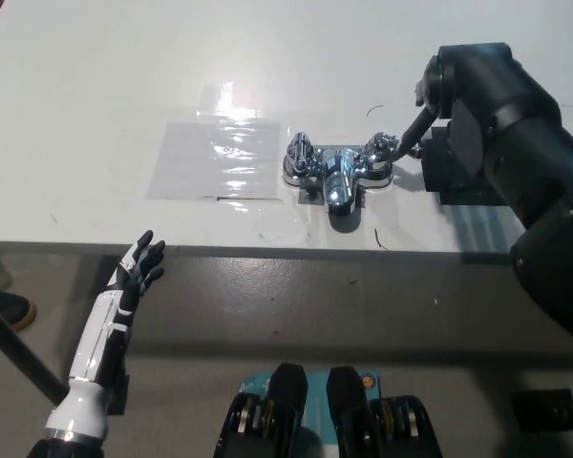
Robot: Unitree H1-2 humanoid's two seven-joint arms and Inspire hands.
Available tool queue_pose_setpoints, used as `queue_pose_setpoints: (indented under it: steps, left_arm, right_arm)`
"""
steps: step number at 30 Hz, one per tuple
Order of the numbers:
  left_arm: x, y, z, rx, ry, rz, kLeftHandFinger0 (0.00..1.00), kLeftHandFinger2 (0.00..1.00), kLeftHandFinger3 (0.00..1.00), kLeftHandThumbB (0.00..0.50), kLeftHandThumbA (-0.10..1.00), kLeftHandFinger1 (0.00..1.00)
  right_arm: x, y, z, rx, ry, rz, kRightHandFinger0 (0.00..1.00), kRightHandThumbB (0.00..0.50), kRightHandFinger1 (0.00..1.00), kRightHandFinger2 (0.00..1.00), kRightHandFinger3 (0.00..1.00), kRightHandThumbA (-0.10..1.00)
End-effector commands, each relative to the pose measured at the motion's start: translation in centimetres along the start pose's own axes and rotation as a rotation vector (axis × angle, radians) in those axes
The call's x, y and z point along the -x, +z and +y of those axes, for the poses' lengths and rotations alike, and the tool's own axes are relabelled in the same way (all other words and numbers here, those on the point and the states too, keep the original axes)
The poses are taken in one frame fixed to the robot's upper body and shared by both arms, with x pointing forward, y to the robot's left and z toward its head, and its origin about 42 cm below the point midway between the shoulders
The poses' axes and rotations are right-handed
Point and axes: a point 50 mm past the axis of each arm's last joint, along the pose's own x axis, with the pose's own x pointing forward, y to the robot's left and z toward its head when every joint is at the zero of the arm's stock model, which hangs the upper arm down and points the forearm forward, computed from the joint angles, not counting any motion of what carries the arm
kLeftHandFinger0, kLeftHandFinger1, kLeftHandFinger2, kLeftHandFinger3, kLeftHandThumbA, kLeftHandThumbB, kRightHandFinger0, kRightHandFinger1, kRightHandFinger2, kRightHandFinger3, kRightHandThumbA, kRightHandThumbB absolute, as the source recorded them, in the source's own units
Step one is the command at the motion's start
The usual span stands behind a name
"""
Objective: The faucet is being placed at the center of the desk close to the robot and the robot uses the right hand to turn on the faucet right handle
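Faucet (336,173): glossy sheet (215,158) at left, black block (440,179) at right.

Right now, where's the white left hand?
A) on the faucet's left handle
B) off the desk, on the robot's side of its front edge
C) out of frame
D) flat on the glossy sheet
B: the left hand hangs open on the robot's side of the desk front edge, left of the faucet, touching neither it nor the glossy sheet.
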Motion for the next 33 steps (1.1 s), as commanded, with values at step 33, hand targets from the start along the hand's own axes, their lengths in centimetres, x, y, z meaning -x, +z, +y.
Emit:
queue_pose_setpoints:
  steps: [33]
  left_arm:
    - [-0.6, 1.0, 0.6, 0.002, -0.006, -0.043, 1.00, 1.00, 1.00, 0.290, 1.00, 1.00]
  right_arm:
    - [1.2, -5.5, -4.9, -0.448, -0.178, -0.278, 1.00, 0.476, 1.00, 1.00, 1.00, 0.89]
